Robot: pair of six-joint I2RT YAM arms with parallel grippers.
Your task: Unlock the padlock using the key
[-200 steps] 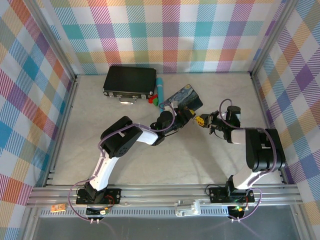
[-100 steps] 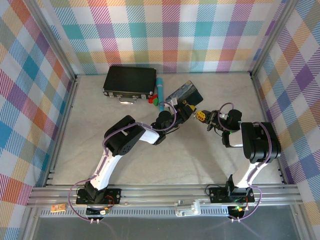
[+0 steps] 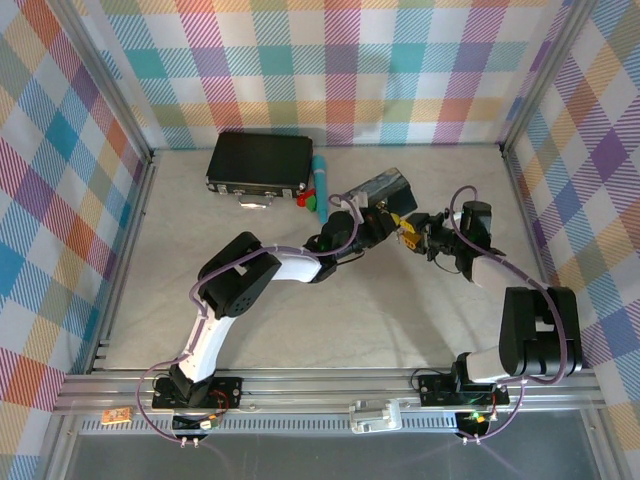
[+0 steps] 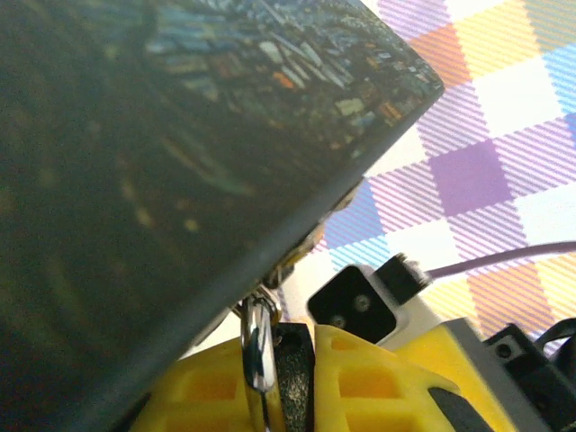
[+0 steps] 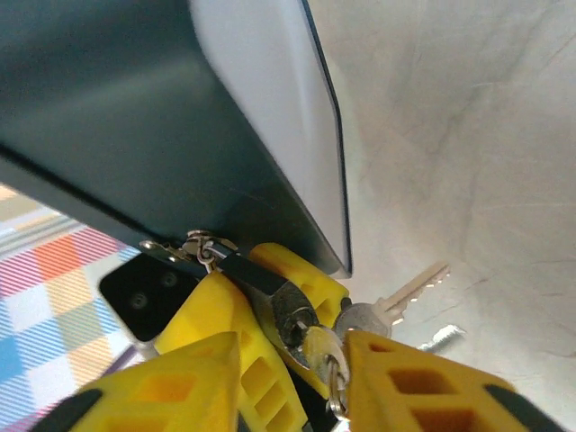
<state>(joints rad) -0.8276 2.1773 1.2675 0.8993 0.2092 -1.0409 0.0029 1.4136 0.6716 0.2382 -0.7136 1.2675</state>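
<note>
The blue painted tin (image 3: 383, 186) is raised and tilted, and the padlock (image 5: 290, 310) hangs from its clasp by a silver shackle (image 4: 256, 337). My left gripper (image 3: 380, 222) is shut on the dark padlock body (image 4: 292, 373), its yellow fingers on either side. From the right, my right gripper (image 3: 417, 240) meets it, opening around the key (image 5: 321, 345). The key's tip sits at the keyhole in the padlock's silver face. A second key (image 5: 409, 290) dangles from the same ring.
The black case (image 3: 258, 163) lies at the back left, with the teal tube (image 3: 320, 175) and small red and green pieces (image 3: 306, 200) beside it. A third key hangs from the key ring. Checked walls stand close on three sides.
The tin has been lifted and shifted back and to the right. Both grippers moved with it, and the right forearm has swung outward.
</note>
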